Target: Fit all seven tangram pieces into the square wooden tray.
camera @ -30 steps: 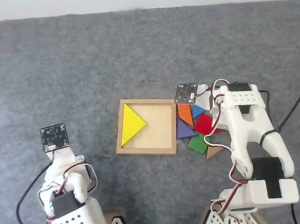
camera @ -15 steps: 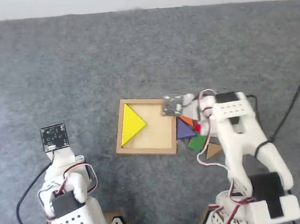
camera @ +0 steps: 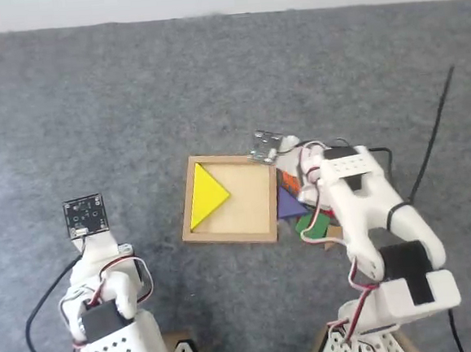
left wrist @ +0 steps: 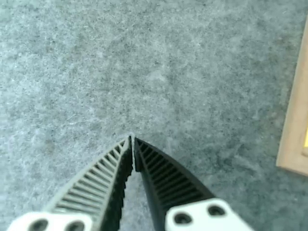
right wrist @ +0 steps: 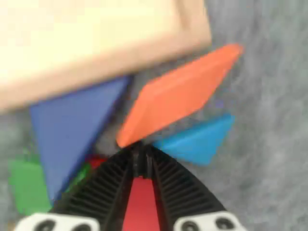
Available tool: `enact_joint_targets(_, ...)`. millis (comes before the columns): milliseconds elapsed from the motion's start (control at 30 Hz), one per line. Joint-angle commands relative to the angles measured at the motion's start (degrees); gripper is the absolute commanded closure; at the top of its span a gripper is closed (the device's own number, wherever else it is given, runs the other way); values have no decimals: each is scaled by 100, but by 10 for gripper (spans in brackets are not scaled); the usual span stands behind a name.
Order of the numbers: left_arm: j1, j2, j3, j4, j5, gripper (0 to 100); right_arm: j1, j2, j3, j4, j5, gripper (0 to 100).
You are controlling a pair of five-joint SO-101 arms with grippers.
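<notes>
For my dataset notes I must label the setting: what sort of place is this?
Probably a robotics lab bench, not a home: a left arm and a right arm stand at a grey-covered table, with a tray and tangram pieces.

The grey felt table carries the wooden tray and loose tangram pieces.

Square wooden tray, flat on surface, yellow triangle seated at its left; orange parallelogram, purple triangle, blue triangle, red piece, green piece clustered just right.
</notes>
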Motion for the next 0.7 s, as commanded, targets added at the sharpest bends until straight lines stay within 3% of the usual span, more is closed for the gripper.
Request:
enact_joint_targets(0, -35, 26, -101, -97, 0, 988, 541, -57, -167, 356, 554, 991)
enact_joint_targets(300, -35, 26, -101, -97, 0, 988, 2000, -171, -202, 646, 1705, 991)
enact_joint_targets(500, -35, 26, -101, -97, 0, 988, 2466, -1288, -193, 804, 1705, 987)
enact_joint_targets(667, -35, 26, -101, -97, 0, 988, 2484, -2413, -158, 1868, 1618, 863)
